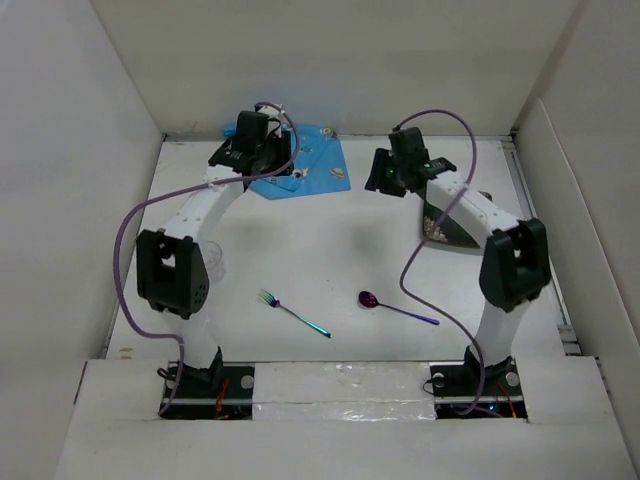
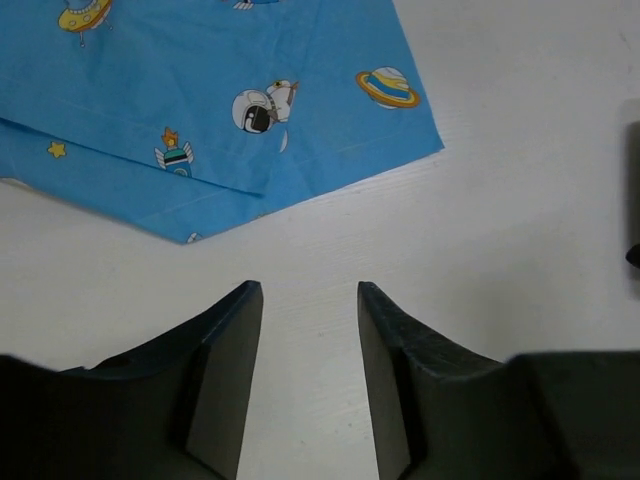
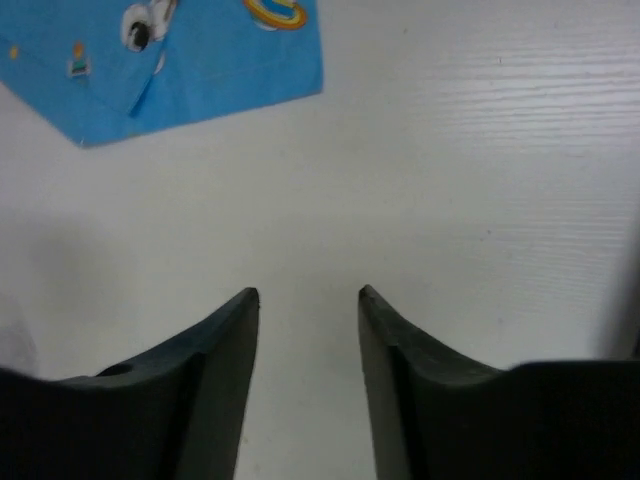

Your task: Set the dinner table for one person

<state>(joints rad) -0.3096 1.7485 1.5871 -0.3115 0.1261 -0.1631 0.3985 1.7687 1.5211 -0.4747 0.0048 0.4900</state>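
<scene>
Dinner table [image 1: 340, 250], one fork [image 1: 294, 313], one spoon [image 1: 396, 306], one blue placemat [image 1: 312, 162], left tool [image 2: 310, 290], right tool [image 3: 308, 295], both released

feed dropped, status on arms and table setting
Left fingers, right fingers open, empty. Placemat folded at dinner table far edge. Fork, spoon lie loose nearer the bases.

Bare dinner table [image 1: 330, 240] between placemat [image 1: 315, 165], fork [image 1: 293, 312]

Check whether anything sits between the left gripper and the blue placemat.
Nothing visible does. Only bare dinner table separates the open left gripper from the placemat and its folded near edge. The fork and spoon lie well away, toward the table's near edge.
</scene>
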